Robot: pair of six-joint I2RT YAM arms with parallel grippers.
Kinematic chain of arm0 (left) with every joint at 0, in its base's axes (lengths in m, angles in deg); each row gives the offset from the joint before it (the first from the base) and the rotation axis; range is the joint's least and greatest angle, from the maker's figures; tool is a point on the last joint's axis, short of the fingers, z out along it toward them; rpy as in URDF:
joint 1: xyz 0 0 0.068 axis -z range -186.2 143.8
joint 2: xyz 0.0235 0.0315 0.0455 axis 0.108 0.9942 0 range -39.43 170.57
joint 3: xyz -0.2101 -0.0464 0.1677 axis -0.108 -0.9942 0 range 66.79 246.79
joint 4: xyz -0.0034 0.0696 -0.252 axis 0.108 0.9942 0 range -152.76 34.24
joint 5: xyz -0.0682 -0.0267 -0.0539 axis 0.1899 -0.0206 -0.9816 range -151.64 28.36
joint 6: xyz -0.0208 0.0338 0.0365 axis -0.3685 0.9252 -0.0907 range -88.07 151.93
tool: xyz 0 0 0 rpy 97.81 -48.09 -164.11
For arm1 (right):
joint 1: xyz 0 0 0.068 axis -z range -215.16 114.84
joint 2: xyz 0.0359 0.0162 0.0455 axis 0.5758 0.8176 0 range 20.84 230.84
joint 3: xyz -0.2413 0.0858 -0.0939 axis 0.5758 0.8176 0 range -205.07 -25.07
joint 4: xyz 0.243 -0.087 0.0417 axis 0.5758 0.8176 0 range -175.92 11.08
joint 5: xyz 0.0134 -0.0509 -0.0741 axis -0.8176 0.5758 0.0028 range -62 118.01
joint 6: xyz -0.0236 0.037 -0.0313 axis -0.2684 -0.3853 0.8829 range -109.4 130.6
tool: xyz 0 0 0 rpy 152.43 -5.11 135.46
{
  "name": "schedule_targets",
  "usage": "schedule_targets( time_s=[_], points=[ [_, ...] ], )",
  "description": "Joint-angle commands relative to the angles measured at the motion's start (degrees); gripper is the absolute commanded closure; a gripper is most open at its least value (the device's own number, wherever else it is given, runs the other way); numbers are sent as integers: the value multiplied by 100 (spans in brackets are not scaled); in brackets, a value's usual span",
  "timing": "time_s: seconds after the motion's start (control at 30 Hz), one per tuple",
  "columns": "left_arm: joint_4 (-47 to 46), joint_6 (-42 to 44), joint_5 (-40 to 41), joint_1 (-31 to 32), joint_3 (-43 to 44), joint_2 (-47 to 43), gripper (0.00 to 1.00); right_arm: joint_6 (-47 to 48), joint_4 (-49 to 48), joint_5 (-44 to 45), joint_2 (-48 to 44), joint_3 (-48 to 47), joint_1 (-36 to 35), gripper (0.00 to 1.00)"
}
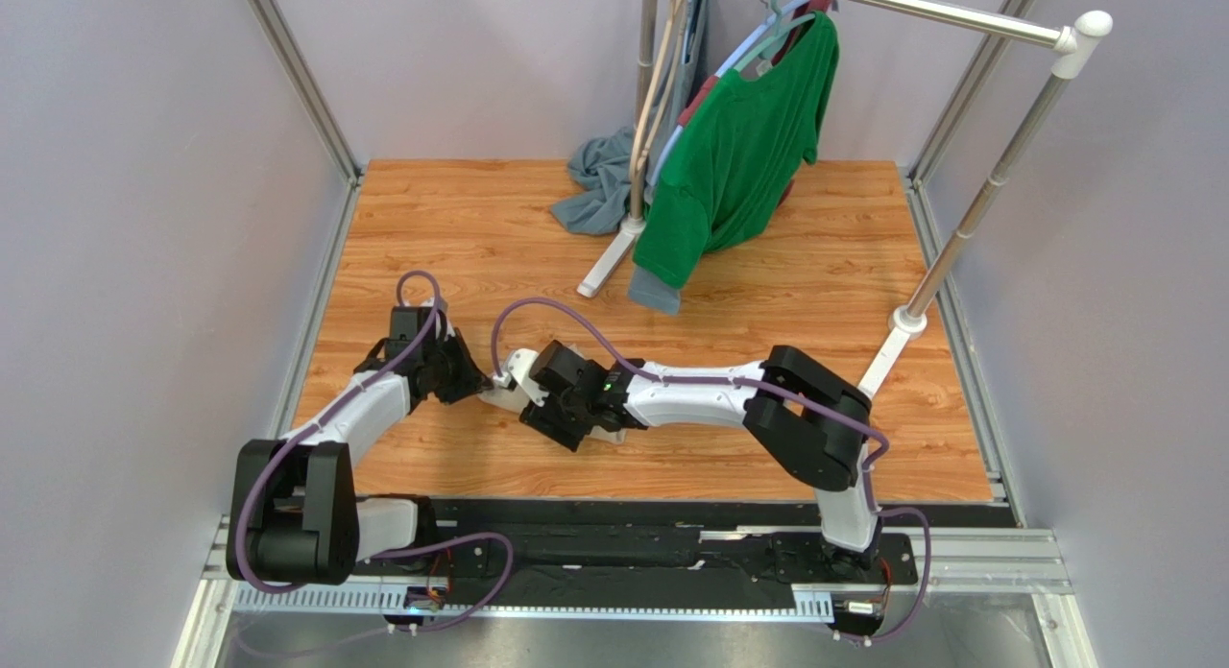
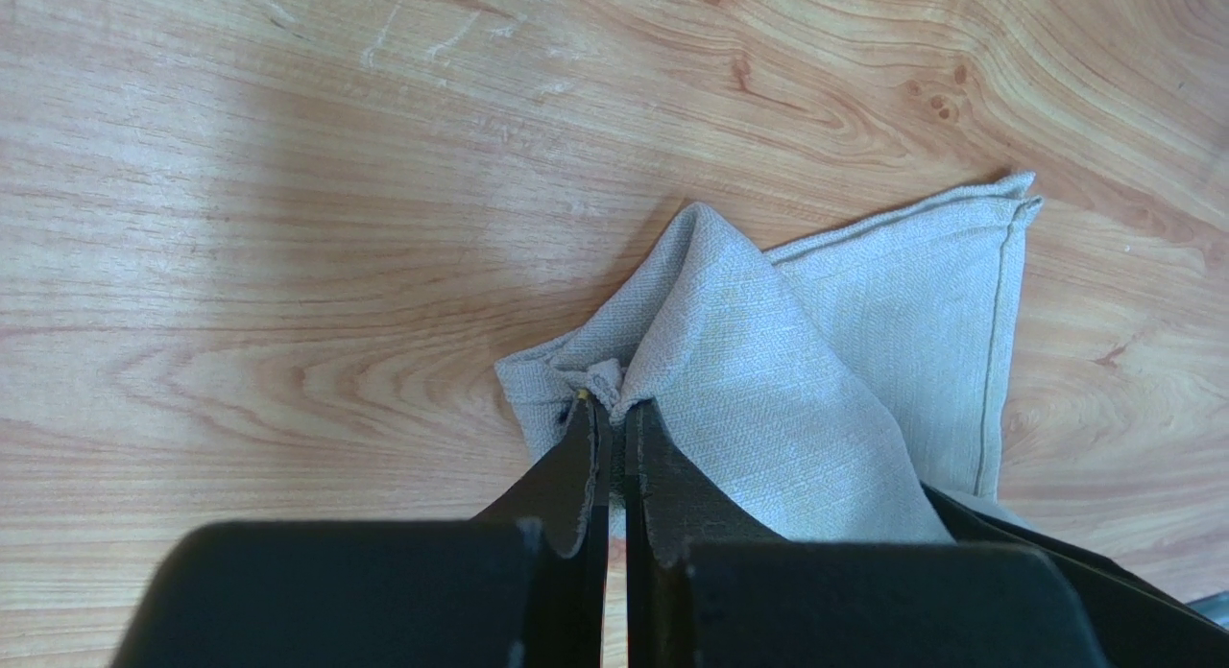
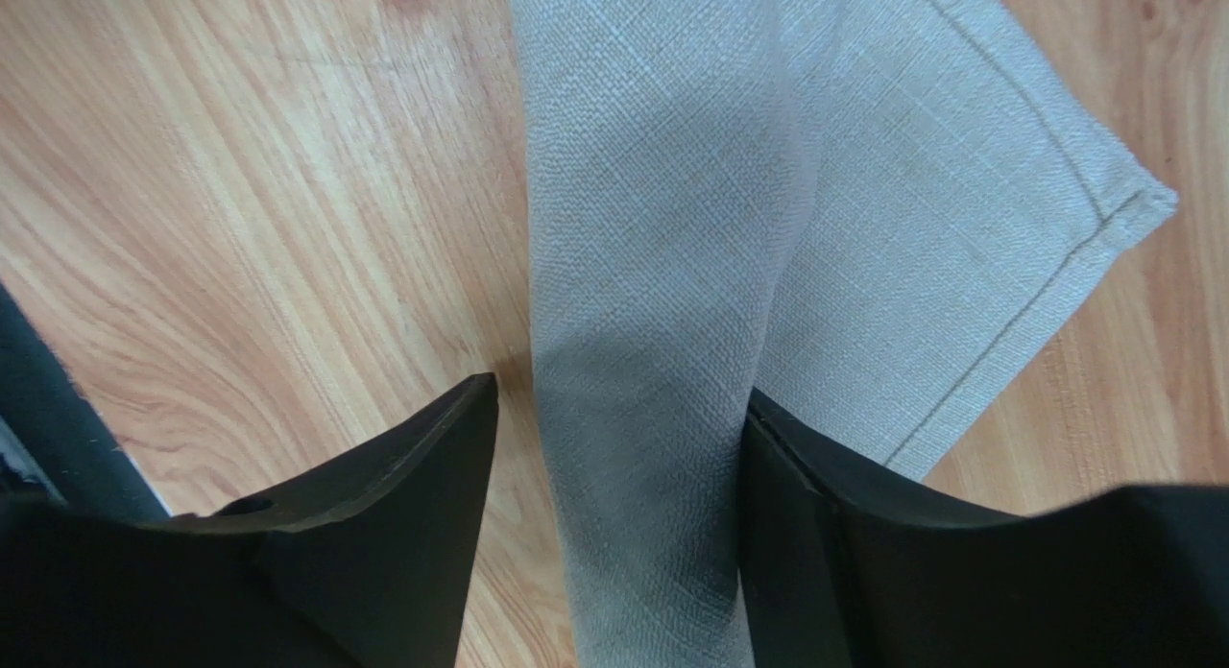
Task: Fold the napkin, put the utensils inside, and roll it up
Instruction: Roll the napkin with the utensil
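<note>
stage: late, napkin [image 2: 808, 366] looks partly rolled | fork: unseen, maybe inside | left gripper [image 2: 613, 423]: clamped on napkin end | right gripper [image 3: 620, 398]: jaws apart, straddling roll | to do: finish roll

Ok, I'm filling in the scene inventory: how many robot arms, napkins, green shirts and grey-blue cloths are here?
Robot arms: 2
Napkin: 1
Green shirt: 1
Grey-blue cloth: 1
Total: 5

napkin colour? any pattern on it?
Plain pale grey-beige woven napkin, no print; clearest in the right wrist view.
</note>
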Motion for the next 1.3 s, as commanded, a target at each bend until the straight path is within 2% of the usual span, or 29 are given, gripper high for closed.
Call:
schedule_targets(
  time_s=[0.0,0.07,0.1,0.13,0.17,0.2,0.3,0.47,0.67,1.13,1.23,1.27],
  points=[
    [-68,114,-195,18,111,-45,100,-35,-205,95,251,26,70,50],
    [-51,78,-221,18,129,-159,99,-114,-205,-45,286,78,166,61],
    [-7,61,-221,18,147,-220,88,-184,-205,-116,286,105,193,67],
    [19,35,-204,18,164,-377,81,-219,-205,-117,260,140,237,69],
    [46,34,-178,18,190,-466,71,-263,-266,-517,251,184,350,71],
    [133,26,-143,18,217,-562,55,-351,-302,-669,216,280,404,75],
    [291,17,129,18,270,-940,41,-526,-460,-1363,190,421,693,82],
    [257,26,227,18,103,-1389,40,-782,-714,-2819,277,483,1159,84],
    [152,8,341,18,-187,-1635,39,-1028,-776,-3850,594,316,1546,85],
    [-534,70,148,18,-284,-950,41,-1098,-733,-4432,1086,61,1705,87],
    [-639,78,69,18,-284,-801,46,-1125,-724,-4502,1156,18,1731,87],
    [-657,78,51,18,-293,-766,50,-1125,-724,-4511,1165,9,1740,87]
  ],
)
